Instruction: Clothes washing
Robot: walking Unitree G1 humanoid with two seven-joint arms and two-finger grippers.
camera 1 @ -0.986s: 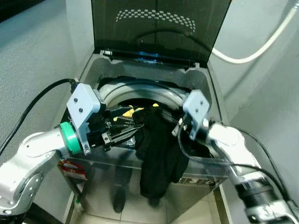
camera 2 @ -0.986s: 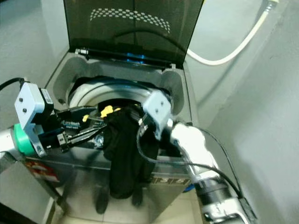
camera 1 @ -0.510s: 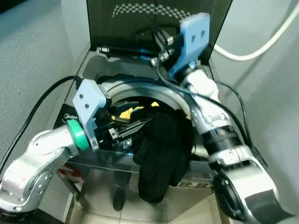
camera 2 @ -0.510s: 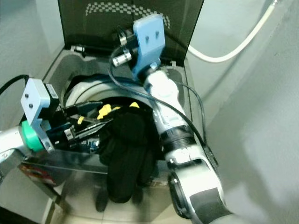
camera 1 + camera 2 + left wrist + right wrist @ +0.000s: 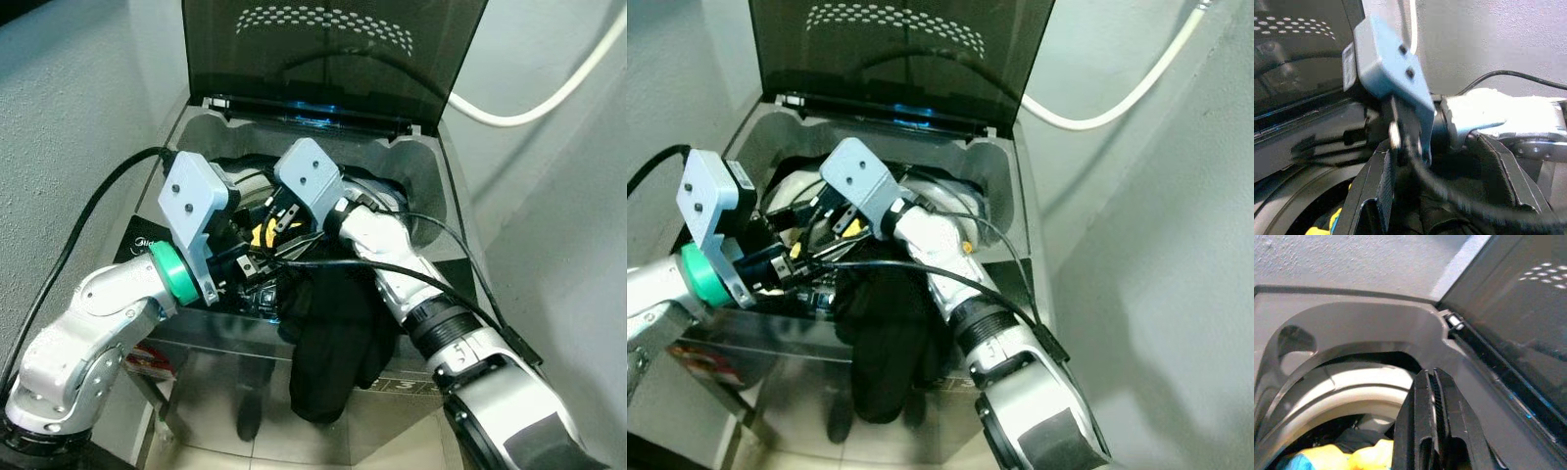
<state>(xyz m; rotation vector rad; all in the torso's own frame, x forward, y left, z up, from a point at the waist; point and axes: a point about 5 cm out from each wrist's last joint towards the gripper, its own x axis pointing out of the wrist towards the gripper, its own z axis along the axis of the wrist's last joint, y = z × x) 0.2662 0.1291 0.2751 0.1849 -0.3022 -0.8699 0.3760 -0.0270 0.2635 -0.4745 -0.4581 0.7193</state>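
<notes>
**Loading step: dark garment half over the front rim, both grippers above the drum**

Obs. Top-loading washing machine (image 5: 431, 196), lid (image 5: 333, 59) standing open at the back edge. A black garment (image 5: 338, 333) is draped over the front rim of the machine near its middle; most of it hangs down the outside front panel, the upper part lies inside the opening. Deeper in the drum (image 5: 1347, 382), toward the left side, some yellow clothing (image 5: 263, 233) is visible.

Left gripper (image 5: 257, 279): at the front-left of the opening, just beside the garment's upper edge. Finger spread: wide open; whether it has cloth in it is hidden by the crossing cable and the other arm.

Right gripper (image 5: 1436, 431): arm reaches across the opening to the left-rear part of the drum. Wrist view shows the two fingers pressed together, nothing between them, pointing about level above the yellow cloth.

Judgement. The step in hand looks like getting the hanging garment fully into the drum. To do it well:
- take hold high on the cloth, at the rim, not on the dangling end;
- lift clear of the front edge before moving inward, so the fabric does not snag;
- right fingers must part before any grasp;
- mind the cable lying across the opening, and the two wrists, which sit near each other.
</notes>
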